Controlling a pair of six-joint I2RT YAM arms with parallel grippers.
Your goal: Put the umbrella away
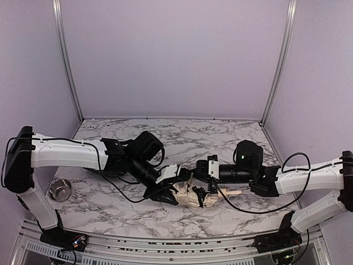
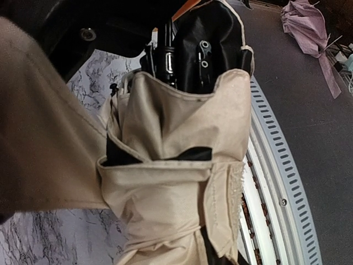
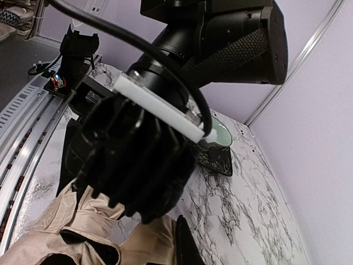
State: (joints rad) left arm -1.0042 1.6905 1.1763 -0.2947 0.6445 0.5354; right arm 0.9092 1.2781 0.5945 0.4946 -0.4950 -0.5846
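Held folded above the marble counter point(image 1: 165, 132), well to the right of a small metal bowl point(image 1: 59, 189), the umbrella point(image 1: 193, 197) shows bunched cream fabric, with black lining and ribs poking out at one end in the left wrist view. The left claw point(image 1: 165, 190), partly closed, holds the end nearer the bowl. The right claw point(image 1: 201, 187) is fully closed over the middle; whether it pinches fabric cannot be told. The tan handle point(image 1: 231, 192) points away from the bowl.
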